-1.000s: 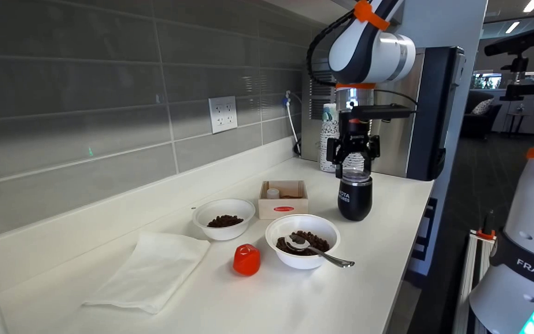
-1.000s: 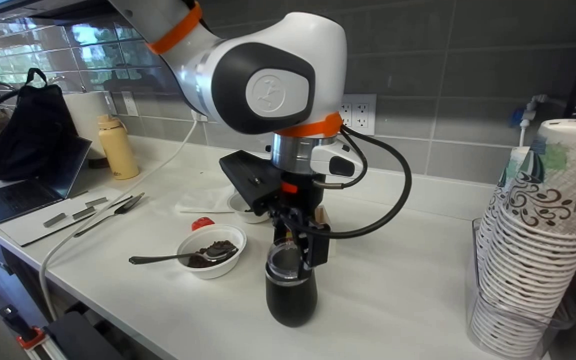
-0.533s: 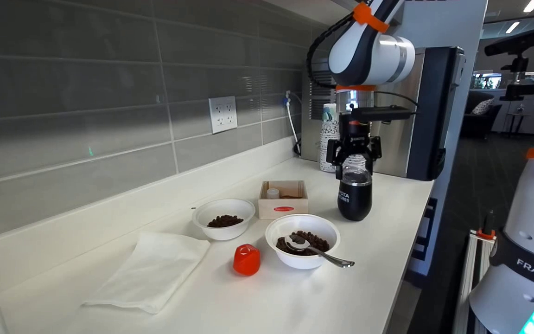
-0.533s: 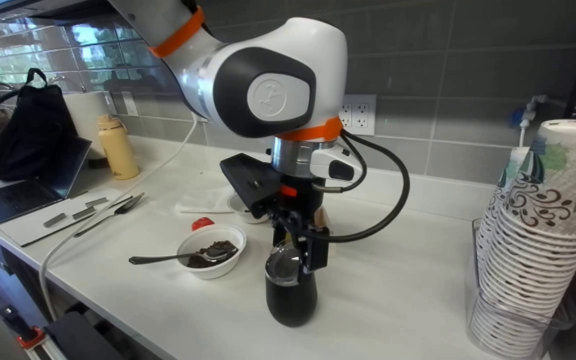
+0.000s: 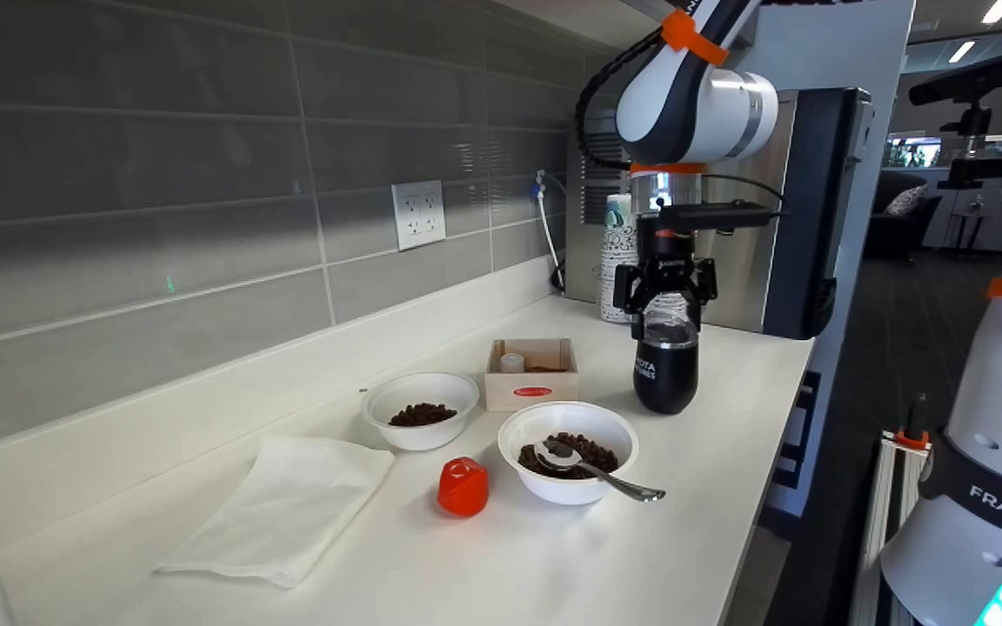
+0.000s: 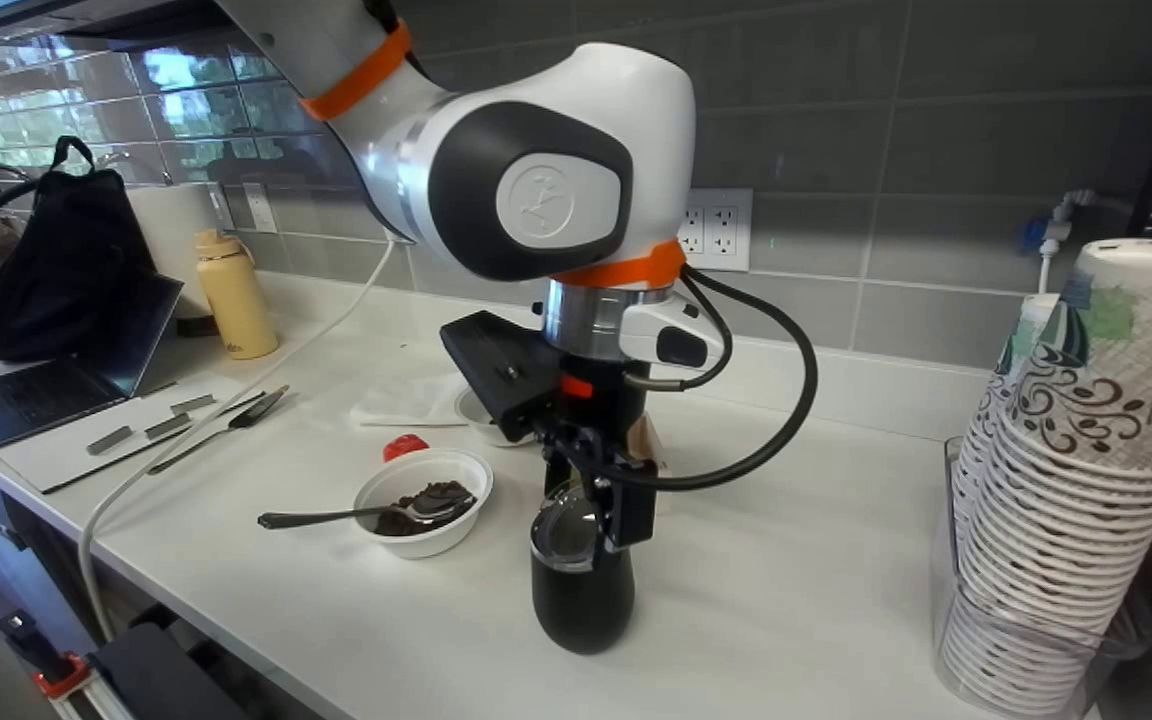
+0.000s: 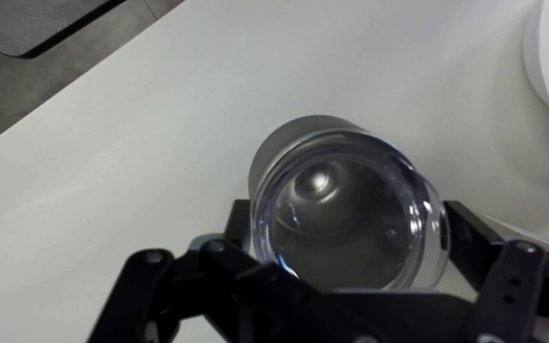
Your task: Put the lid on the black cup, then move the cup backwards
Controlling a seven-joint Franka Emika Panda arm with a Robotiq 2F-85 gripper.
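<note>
Grey tile wall (image 5: 118, 165) and white desk (image 5: 571, 565), with the tool (image 5: 666, 329) at the lid (image 7: 348, 212) of the black cup (image 5: 668, 382)

The desk ran along the wall, below a power outlet (image 5: 418, 214). At the left, in an exterior view, lay a flat white sheet (image 5: 283, 509) of cloth or paper. To its right stood a white bowl (image 5: 421, 441) with dark brown pieces (image 5: 421, 416) in it, and near that a small red object (image 5: 464, 487). Next came a topless wooden box (image 5: 505, 397) with a red label (image 5: 533, 391) on its front. Nearer the viewer, another white bowl (image 5: 562, 493) held more dark pieces (image 5: 592, 449), and a spoon (image 5: 607, 477) lay in it, reaching out over the rim. Farther back rose a tall stack of patterned paper cups (image 5: 616, 269), partly hidden by the tool.

The black cup stood upright on the desk, well apart from that stack, near the bowl with the spoon yet not touching it. The clear lid sat at its mouth. The tool pointed down, its fingers (image 7: 236, 219) parted to about the lid's width, one close at each side of it in the wrist view; whether they gripped it could not be made out. Behind the cup stood a steel appliance (image 5: 740, 278), and at the far right the robot's white base (image 5: 958, 556).
</note>
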